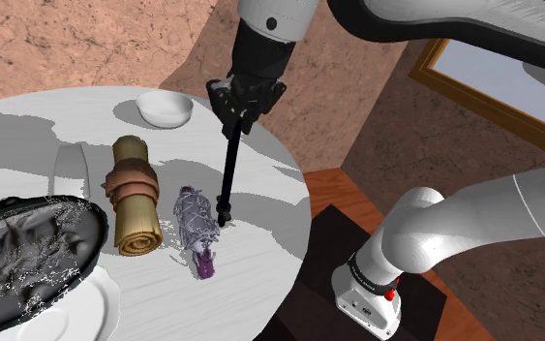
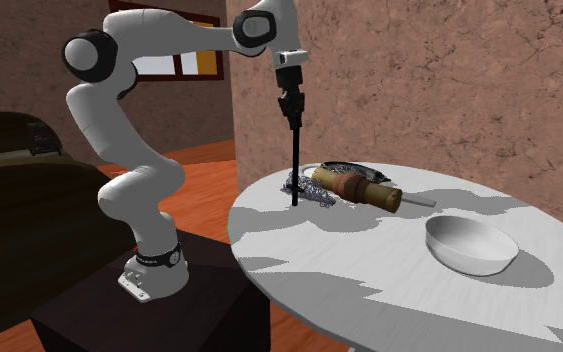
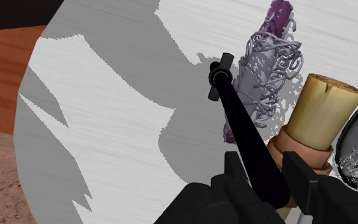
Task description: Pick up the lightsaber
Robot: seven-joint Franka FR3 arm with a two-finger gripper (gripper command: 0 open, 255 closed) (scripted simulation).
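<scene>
gripper (image 1: 238,124) jaws clamped on the black lightsaber (image 1: 229,174), rod hanging upright over the table (image 1: 256,281); grasp done, tip clearance unclear.

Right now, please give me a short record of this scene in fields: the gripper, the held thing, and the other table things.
gripper: shut on the lightsaber
lightsaber: black rod, hanging nearly upright under the gripper; whether its lower end touches the table is unclear
table: round, white
bowl: white, standing apart from the other things
scroll: tan, rolled, lying flat
purple bundle: wrapped in silvery wire, lying between scroll and lightsaber
</scene>
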